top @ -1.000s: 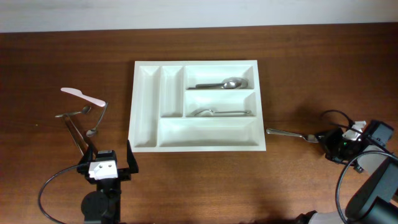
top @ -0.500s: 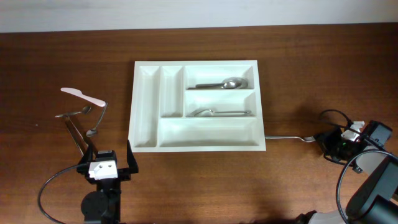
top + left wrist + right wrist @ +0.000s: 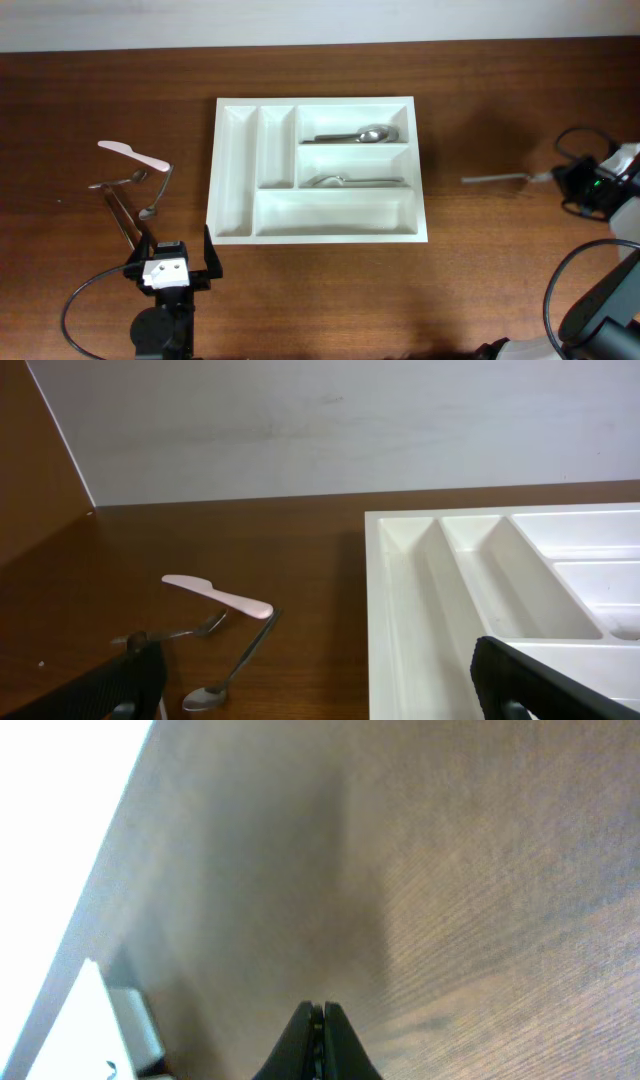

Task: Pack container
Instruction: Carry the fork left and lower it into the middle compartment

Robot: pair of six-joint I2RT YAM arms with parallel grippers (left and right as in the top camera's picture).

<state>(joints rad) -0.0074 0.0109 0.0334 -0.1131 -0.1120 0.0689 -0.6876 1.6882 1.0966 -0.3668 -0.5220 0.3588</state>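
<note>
The white container [image 3: 232, 170] lies mid-table; its left part shows in the left wrist view [image 3: 400, 590]. A spoon [image 3: 360, 134] lies in its top right compartment and another metal utensil [image 3: 355, 181] in the one below. My right gripper [image 3: 560, 178] is at the far right, shut on the end of a metal fork [image 3: 495, 179] that points left toward the container and looks blurred, off the table. In the right wrist view the jaws [image 3: 320, 1012] are pressed together. My left gripper [image 3: 172, 252] is open and empty near the container's front left corner.
Left of the container lie a pink knife [image 3: 130, 153], a spoon [image 3: 155, 195], a second spoon [image 3: 118, 181] and a thin metal utensil [image 3: 122, 215]. The knife [image 3: 215, 594] and spoons [image 3: 235, 665] also show in the left wrist view. Cables trail near both arms.
My right gripper has lifted the fork and carried it right and toward the back, away from the container's front right corner. The left arm has not moved.
</note>
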